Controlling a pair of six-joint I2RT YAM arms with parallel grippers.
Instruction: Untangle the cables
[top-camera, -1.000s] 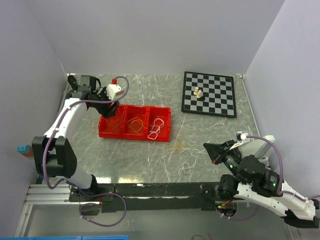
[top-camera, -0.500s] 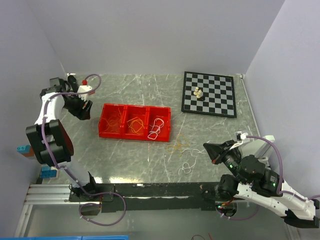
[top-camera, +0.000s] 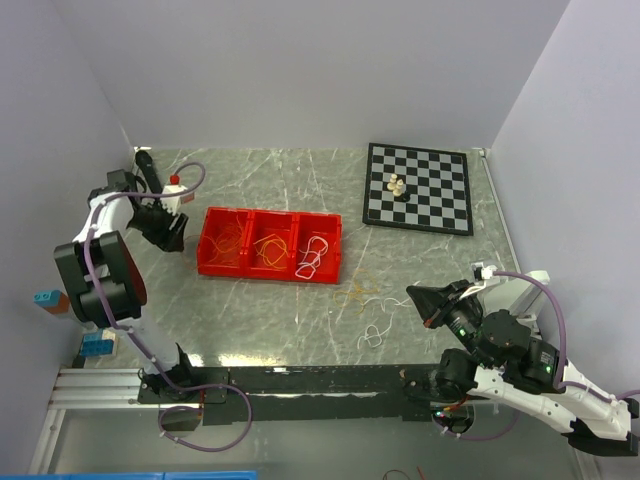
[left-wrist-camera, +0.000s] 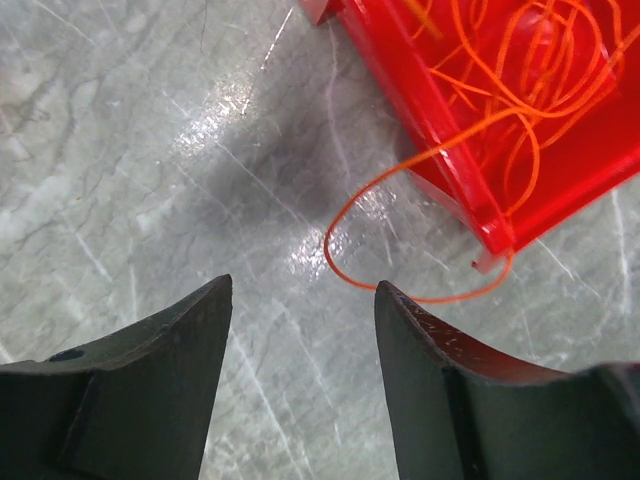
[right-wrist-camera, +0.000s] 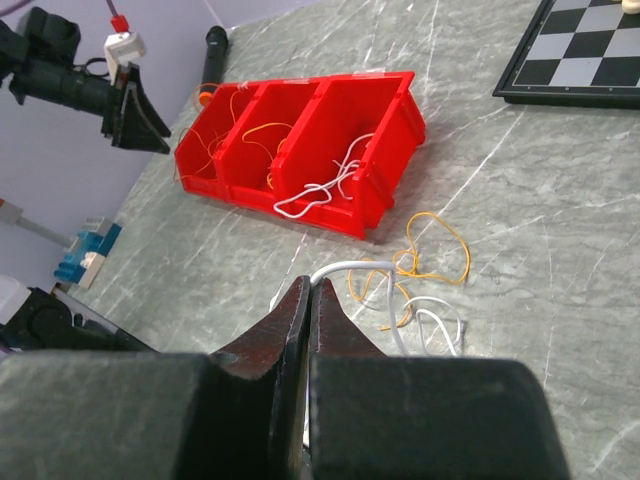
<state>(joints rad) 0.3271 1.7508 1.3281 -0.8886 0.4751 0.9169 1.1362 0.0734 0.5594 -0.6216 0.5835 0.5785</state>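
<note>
The cables lie in two places. A loose yellow cable (top-camera: 352, 293) and a white cable (top-camera: 373, 335) are tangled on the table in front of a red three-compartment bin (top-camera: 262, 273). Inside the bin are orange, yellow and white strands. My right gripper (right-wrist-camera: 308, 282) is shut on the white cable (right-wrist-camera: 440, 318), which arches out from between its tips beside the yellow cable (right-wrist-camera: 437, 245). My left gripper (left-wrist-camera: 300, 285) stands open and empty, low over the table just left of the bin (left-wrist-camera: 440, 150). An orange cable loop (left-wrist-camera: 345, 215) spills over the bin's corner ahead of its fingers.
A chessboard (top-camera: 418, 187) with a few pale pieces (top-camera: 397, 186) sits at the back right. A black marker-like stick (right-wrist-camera: 212, 55) lies behind the bin near the left wall. Blue blocks (top-camera: 95, 345) rest off the table's left edge.
My left gripper has left the bin's left compartment, swung out to the left, and now sits low beside the bin's left end. The right arm has not moved.
</note>
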